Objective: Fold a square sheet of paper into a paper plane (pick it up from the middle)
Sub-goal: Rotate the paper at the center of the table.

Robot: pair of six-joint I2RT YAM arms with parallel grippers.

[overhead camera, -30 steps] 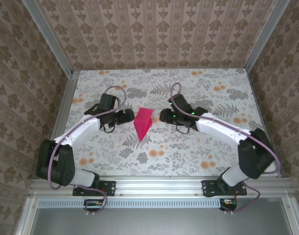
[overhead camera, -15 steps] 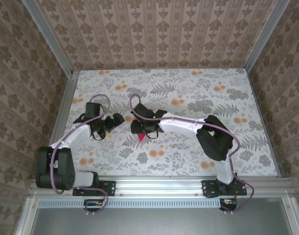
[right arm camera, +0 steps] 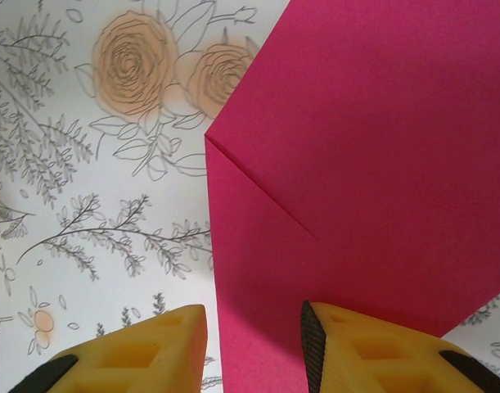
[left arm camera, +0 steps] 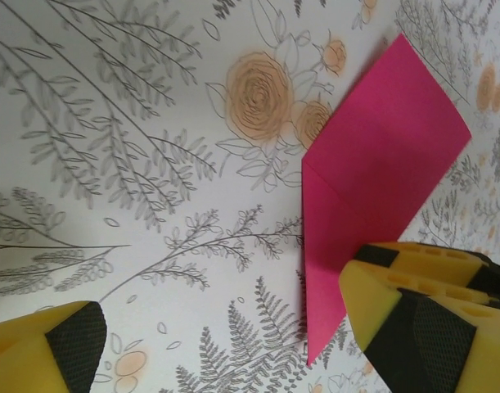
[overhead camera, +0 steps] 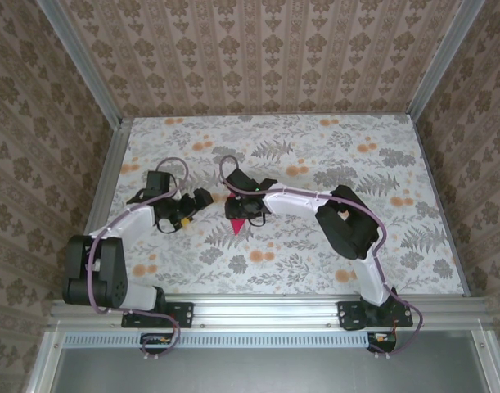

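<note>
Observe thin matte magenta-pink paper sheet (right arm camera: 380,164), already folded to a point with one diagonal crease. Flat on floral-printed tabletop (overhead camera: 331,262), near centre, tip toward 6 o'clock in the top view.

Note right fingers (right arm camera: 364,352) parted partway and grasping nothing. Straddling the sheet's long edge: one over bare tabletop at 7 o'clock of the wrist view, the other over paper at 5 o'clock.

Note left fingers (left arm camera: 413,336) released wide, at 9 o'clock of the sheet. One overlapping the sheet's lower tip in the wrist view; cannot tell contact.

Step in hand, by judgement: pinning the layer, or starting the next fold along the long edge.

- Lower gently and press down before sliding, to avoid dragging the loose sheet across the smooth tabletop.
- Set the pad on the paper inboard of the edge and clear of the crease, to avoid a stray wrinkle.
- Bring the left side in from 9 o'clock as a hold-down, and only after checking edge alignment.
- Close slowly; expect thin paper to buckle rather than lift.

Risk: skewed fold, uneven wings.
</note>
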